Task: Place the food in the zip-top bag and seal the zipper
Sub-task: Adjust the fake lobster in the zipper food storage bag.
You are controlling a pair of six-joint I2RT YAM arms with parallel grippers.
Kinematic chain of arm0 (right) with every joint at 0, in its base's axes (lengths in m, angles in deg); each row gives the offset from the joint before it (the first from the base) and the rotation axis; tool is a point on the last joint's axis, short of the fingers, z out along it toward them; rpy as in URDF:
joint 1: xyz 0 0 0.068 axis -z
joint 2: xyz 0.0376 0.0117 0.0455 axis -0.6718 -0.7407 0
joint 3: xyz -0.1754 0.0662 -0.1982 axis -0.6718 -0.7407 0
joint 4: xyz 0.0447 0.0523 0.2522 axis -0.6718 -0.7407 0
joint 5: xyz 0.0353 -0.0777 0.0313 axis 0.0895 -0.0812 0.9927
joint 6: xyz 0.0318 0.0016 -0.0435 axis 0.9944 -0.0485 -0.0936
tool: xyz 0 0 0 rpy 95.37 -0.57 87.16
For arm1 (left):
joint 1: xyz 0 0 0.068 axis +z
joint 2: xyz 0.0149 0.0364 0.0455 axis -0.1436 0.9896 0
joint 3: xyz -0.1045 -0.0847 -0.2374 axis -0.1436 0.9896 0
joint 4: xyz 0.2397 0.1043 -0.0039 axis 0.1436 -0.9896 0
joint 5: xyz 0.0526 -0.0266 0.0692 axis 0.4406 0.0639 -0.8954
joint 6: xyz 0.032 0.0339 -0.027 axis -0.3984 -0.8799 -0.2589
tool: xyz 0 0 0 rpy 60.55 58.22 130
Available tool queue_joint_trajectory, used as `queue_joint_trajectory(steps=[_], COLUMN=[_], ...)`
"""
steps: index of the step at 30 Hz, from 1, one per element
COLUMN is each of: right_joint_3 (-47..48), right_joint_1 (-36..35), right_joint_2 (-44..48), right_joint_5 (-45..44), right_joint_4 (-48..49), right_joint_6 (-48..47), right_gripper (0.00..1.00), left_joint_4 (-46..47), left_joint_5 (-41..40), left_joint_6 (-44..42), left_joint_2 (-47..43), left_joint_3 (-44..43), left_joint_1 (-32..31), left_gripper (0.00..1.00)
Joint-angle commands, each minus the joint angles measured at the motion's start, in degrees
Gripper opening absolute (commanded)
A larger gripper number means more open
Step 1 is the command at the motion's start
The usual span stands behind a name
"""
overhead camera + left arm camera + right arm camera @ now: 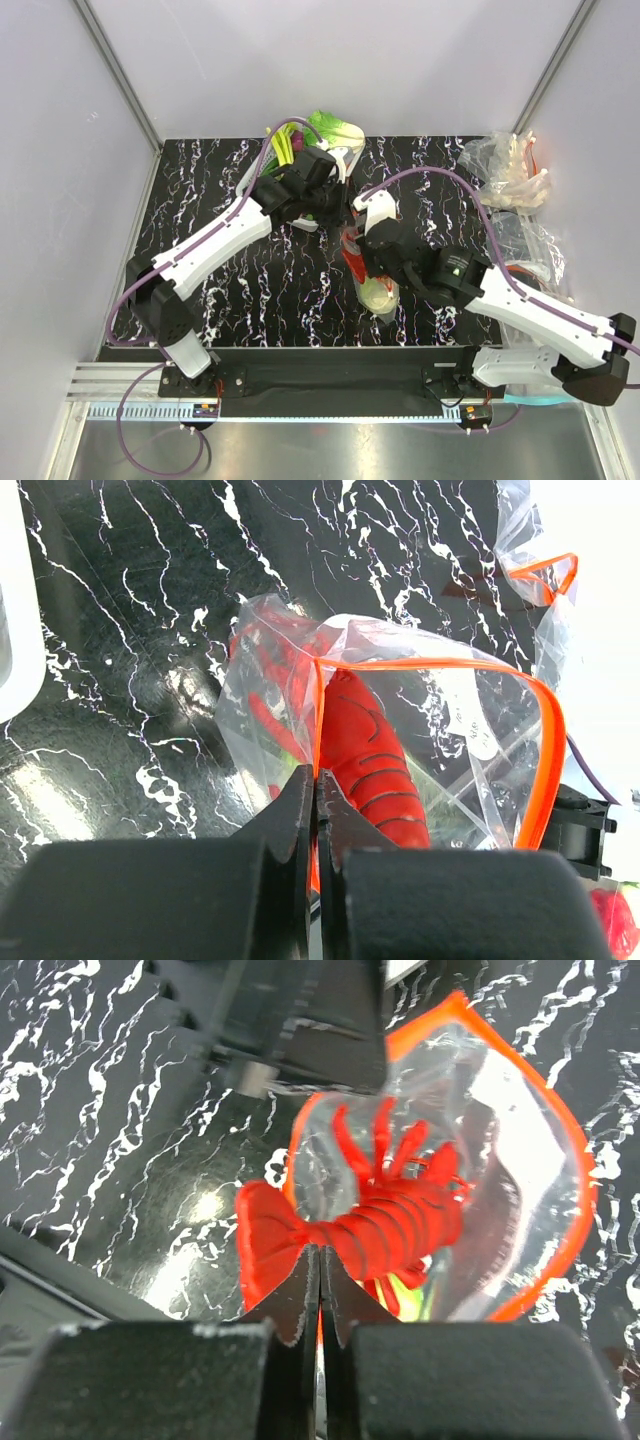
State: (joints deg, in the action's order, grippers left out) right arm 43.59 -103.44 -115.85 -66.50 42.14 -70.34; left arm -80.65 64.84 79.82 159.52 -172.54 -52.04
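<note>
The clear zip-top bag (362, 268) hangs between my two grippers over the middle of the table. Its mouth is open and the red-orange zipper (440, 664) forms a wide loop. The red lobster (400, 1225) lies inside the bag, with its tail fan (262, 1240) poking past the rim. The pale cabbage (378, 293) sits low in the bag. My left gripper (317, 780) is shut on the zipper edge. My right gripper (320, 1257) is shut on the opposite side of the zipper (560, 1130), next to the lobster's tail.
The light-green bok choy (335, 130) and a yellow-green vegetable (283, 145) lie at the back behind the left arm. A wrinkly clear plastic heap (510, 180) fills the back right. White walls enclose the black marbled table (220, 300).
</note>
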Motion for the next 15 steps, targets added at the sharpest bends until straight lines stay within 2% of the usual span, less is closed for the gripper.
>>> queue_joint_trajectory(steps=[1,2,3,5,6,9,15], right_joint_3=[-0.53,-0.53,-0.62,-0.80,-1.58,-2.55,-4.31], right_joint_1=[-0.12,-0.12,-0.20,-0.20,-0.20,-0.29,-0.29], right_joint_2=[2.33,2.60,2.77,3.30,3.39,2.60,0.67], right_joint_5=[-4.70,-4.88,-4.71,0.20,3.96,6.63,6.55], right_joint_4=[-0.25,-0.60,-0.69,-0.08,1.58,2.47,3.35], right_joint_6=[-0.10,0.07,0.07,-0.63,-0.98,-2.47,-4.76], right_gripper=[0.00,0.00,0.05,0.32,0.55,0.63,0.65], left_joint_4=[0.88,0.70,0.79,0.70,0.70,0.61,0.00], left_joint_5=[1.82,1.74,1.74,2.09,2.26,2.62,2.88], left_joint_6=[-1.15,-1.24,-1.07,-0.98,-1.06,-0.97,-1.33], left_joint_2=[-3.90,-3.99,-3.90,-3.90,-3.73,-3.37,-3.11], left_joint_3=[-0.82,-0.99,-0.99,-1.08,-1.17,-1.78,-1.78], left_joint_1=[0.29,0.46,0.46,0.46,0.55,0.64,0.90], left_gripper=[0.00,0.00,0.00,0.00,0.00,0.00,0.00])
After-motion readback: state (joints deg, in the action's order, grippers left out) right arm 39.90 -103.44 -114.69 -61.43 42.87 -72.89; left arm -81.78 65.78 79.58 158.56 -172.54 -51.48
